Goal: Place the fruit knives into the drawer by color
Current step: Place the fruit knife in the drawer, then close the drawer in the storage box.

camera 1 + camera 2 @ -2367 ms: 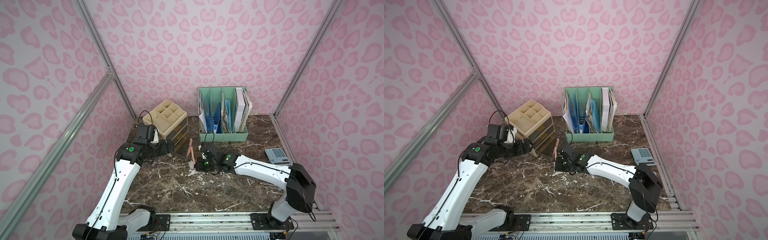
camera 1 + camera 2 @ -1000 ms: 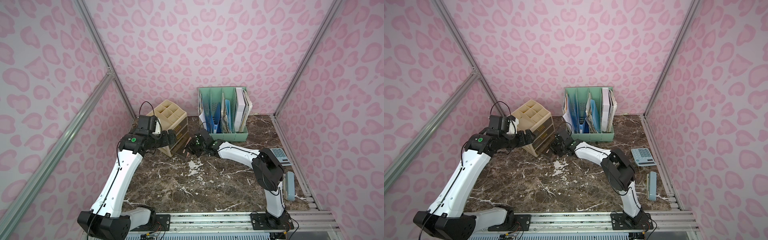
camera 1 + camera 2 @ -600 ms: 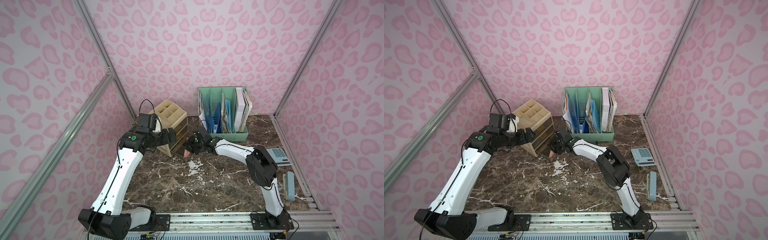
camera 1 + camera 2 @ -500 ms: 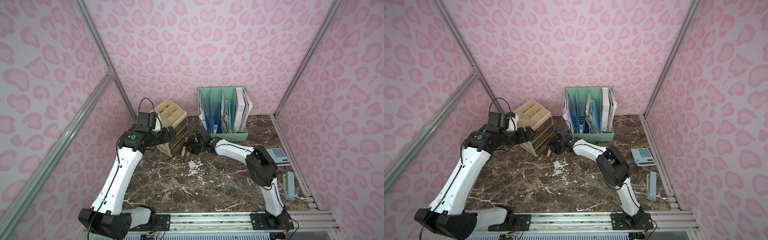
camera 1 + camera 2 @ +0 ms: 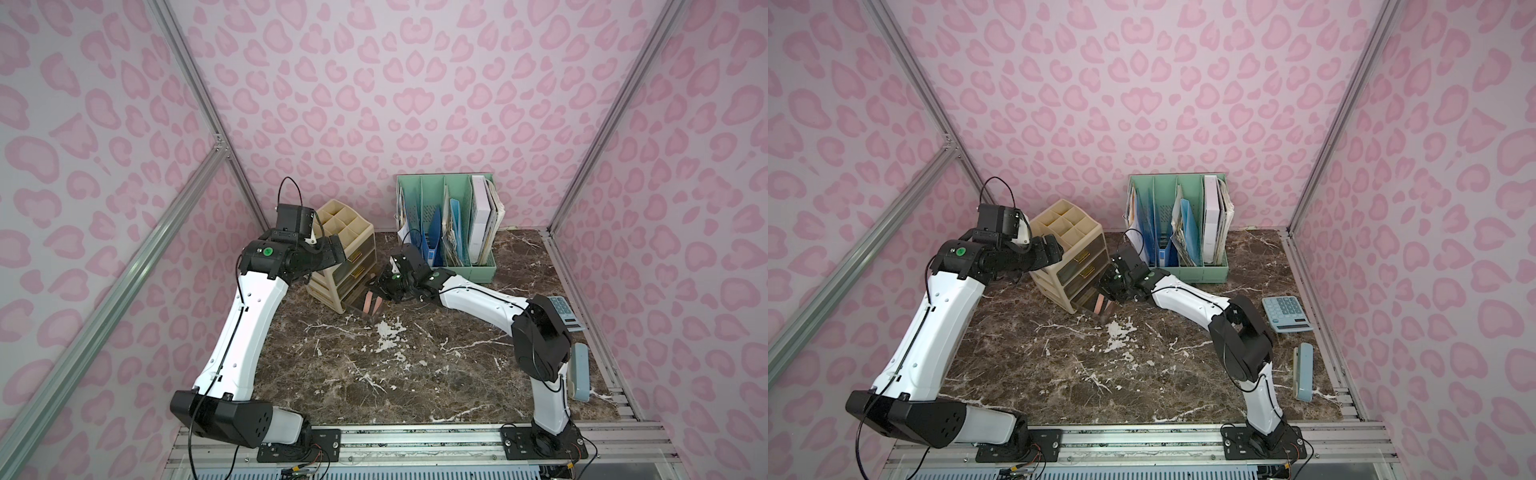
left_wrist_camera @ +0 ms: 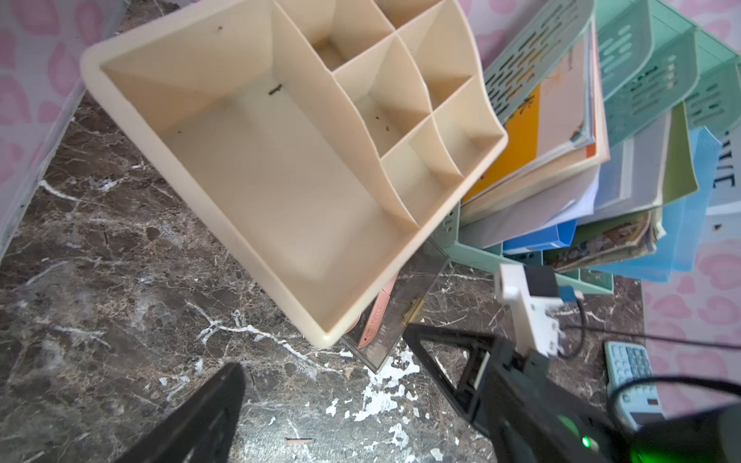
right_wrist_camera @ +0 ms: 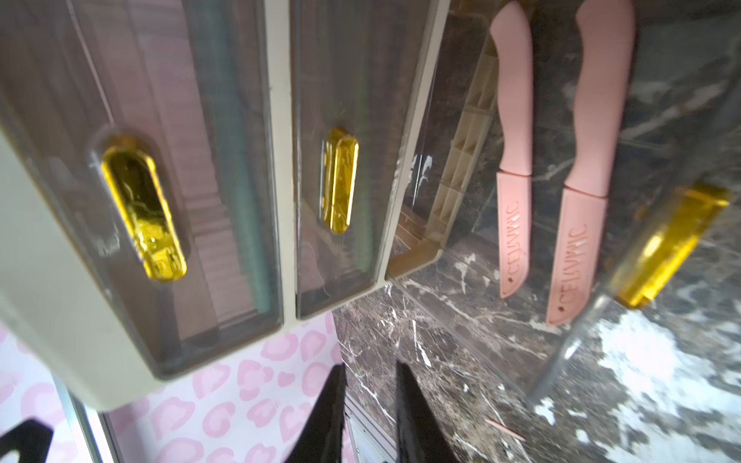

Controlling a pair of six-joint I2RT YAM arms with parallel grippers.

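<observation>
Two salmon pink fruit knives (image 7: 515, 160) (image 7: 589, 160) lie side by side in the pulled-out bottom drawer (image 5: 362, 312), also showing as knives (image 5: 1098, 306) in a top view. The drawer belongs to a cream organiser (image 5: 345, 232) whose two upper drawers (image 7: 341, 240) are closed; faint teal and green shapes show behind their smoky fronts. My right gripper (image 7: 371, 366) (image 5: 380, 291) hangs just in front of the drawers, jaws a narrow gap apart, holding nothing. My left gripper (image 6: 320, 348) (image 5: 1050, 253) is wide open above the organiser's top front corner, holding nothing.
A green file rack (image 5: 446, 232) full of folders stands right behind my right arm. A calculator (image 5: 563, 313) and a pale blue stapler (image 5: 581, 372) lie at the right edge. The organiser sits close to the left wall.
My right gripper carried a pink knife to the open bottom drawer and let it go beside the other one. My left gripper rose from the drawer fronts to the organiser's top.
</observation>
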